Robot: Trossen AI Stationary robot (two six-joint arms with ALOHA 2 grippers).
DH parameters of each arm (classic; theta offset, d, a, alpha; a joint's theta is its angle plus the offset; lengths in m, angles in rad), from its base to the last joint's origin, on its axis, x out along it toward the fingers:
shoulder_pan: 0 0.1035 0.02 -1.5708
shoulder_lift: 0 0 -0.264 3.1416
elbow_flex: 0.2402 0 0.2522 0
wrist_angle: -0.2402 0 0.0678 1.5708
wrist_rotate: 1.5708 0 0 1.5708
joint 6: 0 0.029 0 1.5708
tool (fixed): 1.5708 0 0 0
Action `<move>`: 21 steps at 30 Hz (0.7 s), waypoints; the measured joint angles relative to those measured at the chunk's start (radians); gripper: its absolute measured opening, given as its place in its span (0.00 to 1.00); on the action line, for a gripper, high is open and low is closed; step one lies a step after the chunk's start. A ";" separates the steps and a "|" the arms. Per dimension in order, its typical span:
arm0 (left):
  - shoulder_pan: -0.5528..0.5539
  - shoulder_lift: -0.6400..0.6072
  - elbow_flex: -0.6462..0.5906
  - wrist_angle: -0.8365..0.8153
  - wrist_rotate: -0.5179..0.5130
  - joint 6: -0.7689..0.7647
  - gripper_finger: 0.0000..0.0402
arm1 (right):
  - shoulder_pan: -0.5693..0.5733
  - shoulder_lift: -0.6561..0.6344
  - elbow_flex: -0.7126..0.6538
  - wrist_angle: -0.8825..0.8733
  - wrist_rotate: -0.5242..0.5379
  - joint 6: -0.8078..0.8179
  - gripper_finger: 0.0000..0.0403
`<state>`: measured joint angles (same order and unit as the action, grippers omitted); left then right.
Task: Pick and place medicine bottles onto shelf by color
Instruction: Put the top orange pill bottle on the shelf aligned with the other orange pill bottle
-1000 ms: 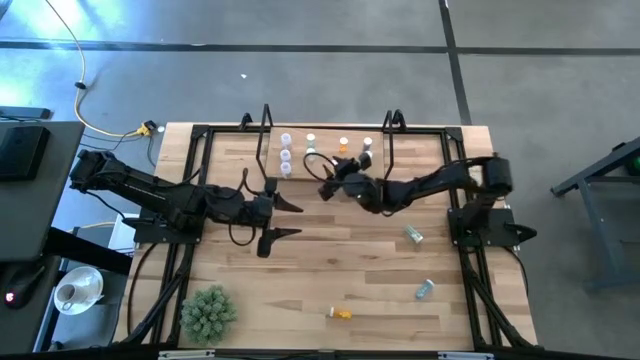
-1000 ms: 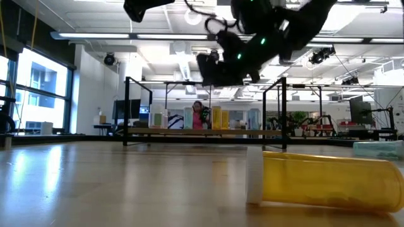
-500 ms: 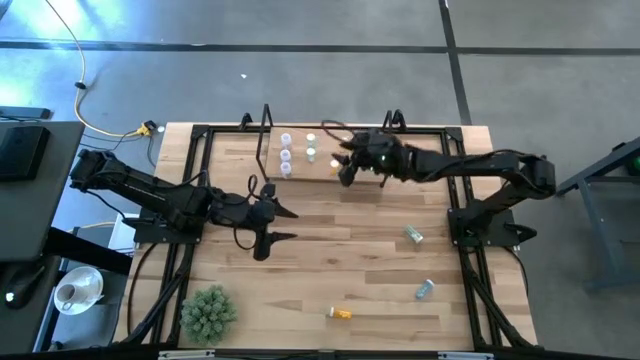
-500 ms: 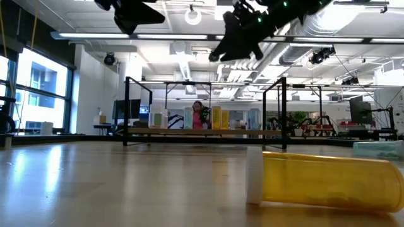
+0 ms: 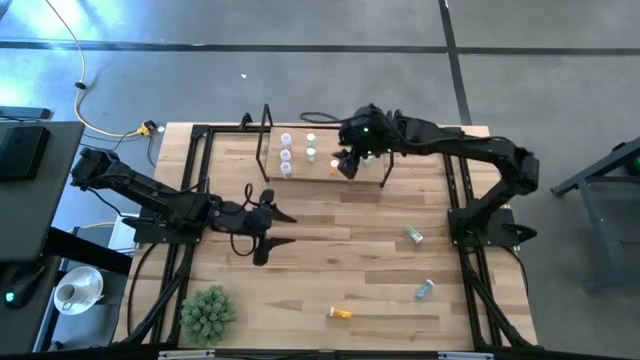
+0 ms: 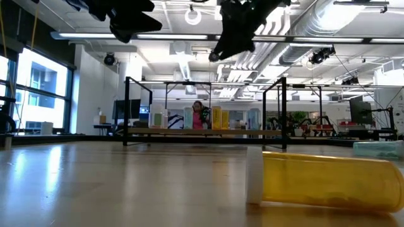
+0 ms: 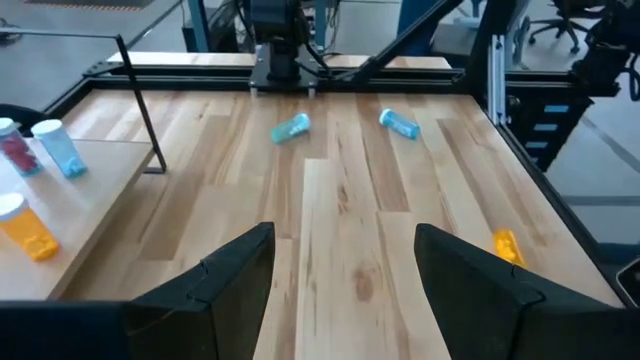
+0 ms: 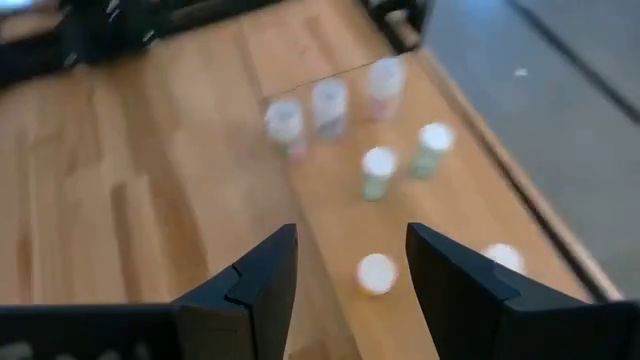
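The shelf stands at the table's far middle, with several medicine bottles upright on its board: whitish and purple ones, green ones and an orange one. Lying on the tabletop are two teal bottles and an orange one, which fills the low view's foreground. My right gripper hangs open above the shelf's middle, nothing between its fingers. My left gripper is open and empty over the table's middle, on the near side of the shelf's left end.
A green spiky plant ball sits at the near left corner. Black frame rails run along the table's edges, and thin black uprights stand at the shelf's ends. Bare wood lies between the shelf and the loose bottles.
My right gripper has risen from the shelf's near edge and swung toward the far edge, now tipped down over the shelf board; it stays open and empty. My left gripper has sunk a little. No bottle has moved.
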<state>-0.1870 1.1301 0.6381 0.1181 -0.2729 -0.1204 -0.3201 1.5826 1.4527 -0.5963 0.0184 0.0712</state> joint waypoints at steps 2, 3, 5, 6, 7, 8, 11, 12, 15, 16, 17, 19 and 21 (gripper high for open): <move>0.004 0.000 -0.001 0.000 0.000 0.000 0.58 | -0.004 0.011 -0.017 -0.002 -0.043 -0.047 0.44; 0.004 0.000 -0.001 0.000 0.000 0.000 0.58 | -0.007 0.018 -0.025 -0.011 -0.057 -0.075 0.44; 0.004 0.000 -0.001 0.002 0.000 0.000 0.58 | -0.007 0.034 -0.036 -0.020 -0.088 -0.127 0.44; 0.004 0.000 -0.001 0.005 0.000 0.000 0.58 | -0.007 0.042 -0.041 -0.027 -0.105 -0.146 0.44; 0.004 0.000 -0.001 0.007 0.000 0.000 0.58 | -0.007 0.049 -0.042 -0.031 -0.121 -0.162 0.44; 0.004 0.000 -0.001 0.006 0.000 0.000 0.58 | -0.007 0.058 -0.042 -0.031 -0.130 -0.178 0.44; 0.004 -0.001 -0.001 0.010 0.000 0.000 0.58 | -0.007 0.090 -0.042 -0.031 -0.133 -0.213 0.44; 0.004 0.000 -0.001 0.009 0.000 0.000 0.58 | -0.007 0.102 -0.042 -0.029 -0.133 -0.227 0.44; 0.003 -0.001 -0.001 0.009 0.000 0.000 0.58 | -0.007 0.135 -0.042 -0.020 -0.133 -0.269 0.44; 0.003 -0.001 -0.001 0.009 0.000 0.000 0.58 | -0.007 0.145 -0.042 -0.020 -0.133 -0.289 0.44; 0.003 -0.001 -0.001 0.009 0.000 0.000 0.58 | -0.007 0.155 -0.042 -0.020 -0.133 -0.313 0.44; 0.003 -0.001 -0.001 0.006 0.000 0.000 0.58 | -0.007 0.170 -0.042 -0.018 -0.133 -0.342 0.44; 0.003 -0.001 -0.001 0.007 0.000 0.005 0.58 | -0.007 0.180 -0.042 -0.011 -0.130 -0.360 0.44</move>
<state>-0.1841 1.1294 0.6369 0.1248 -0.2726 -0.1158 -0.3271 1.7622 1.4105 -0.6072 -0.1112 -0.2891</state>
